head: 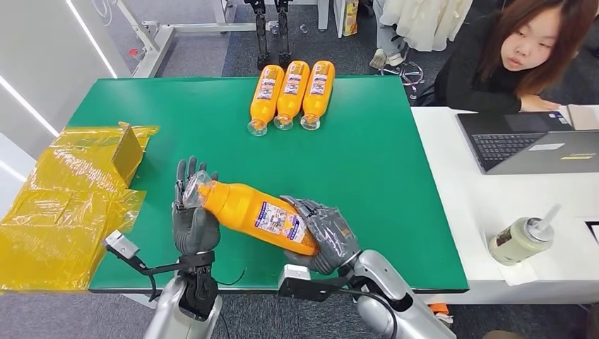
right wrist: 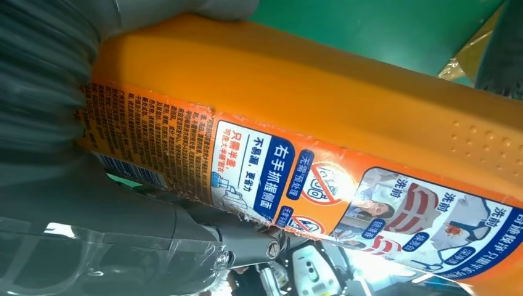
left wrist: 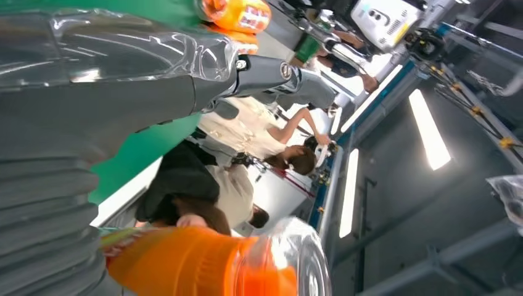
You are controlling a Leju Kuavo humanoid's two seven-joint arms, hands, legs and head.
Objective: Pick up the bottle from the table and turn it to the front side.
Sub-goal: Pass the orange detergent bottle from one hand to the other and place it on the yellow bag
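Right hand holds bottle [head: 258, 215] (green table [head: 381, 162]).

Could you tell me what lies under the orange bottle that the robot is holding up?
Under the orange bottle lies bare green table. The right hand grips its base and the left hand is open beside its clear cap end; the table strip directly beneath stays bare.
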